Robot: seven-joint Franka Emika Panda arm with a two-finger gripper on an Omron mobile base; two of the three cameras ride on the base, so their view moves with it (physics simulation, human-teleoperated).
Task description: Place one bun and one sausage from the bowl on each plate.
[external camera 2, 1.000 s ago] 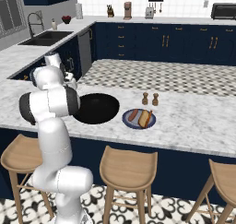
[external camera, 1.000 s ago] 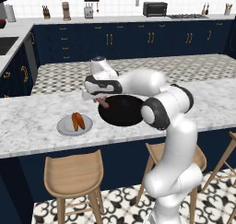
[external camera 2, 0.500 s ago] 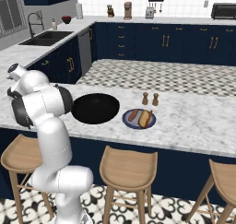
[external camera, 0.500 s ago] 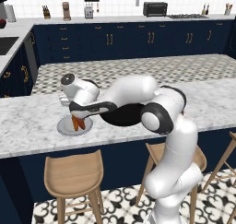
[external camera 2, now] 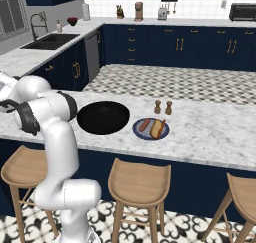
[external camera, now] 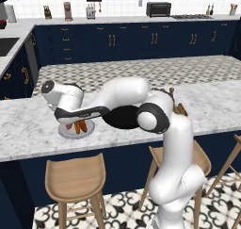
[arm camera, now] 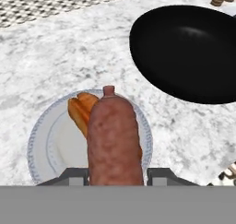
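Observation:
My gripper (arm camera: 117, 174) is shut on a brown sausage (arm camera: 114, 138) that stands up between its fingers, just above the light grey plate (arm camera: 39, 147). An orange bun (arm camera: 80, 109) lies on that plate, right behind the sausage. In the left base view the gripper (external camera: 74, 122) hangs low over the same plate (external camera: 66, 133) at the counter's left. The black bowl (arm camera: 184, 52) is empty and sits beside the plate; it shows too as the bowl (external camera 2: 103, 118). The darker blue-grey plate (external camera 2: 140, 134) holds a sausage (external camera 2: 145, 124) and a bun (external camera 2: 157, 128).
Two small wooden shakers (external camera 2: 163, 107) stand behind the blue-grey plate. Wooden stools (external camera: 75, 176) line the counter's front edge. My arm (external camera: 122, 98) stretches across the counter over the bowl. Bare marble lies to the left of the light grey plate.
My arm has swung left from above the black bowl to the light grey plate, carrying the sausage, and has come down close over the plate.

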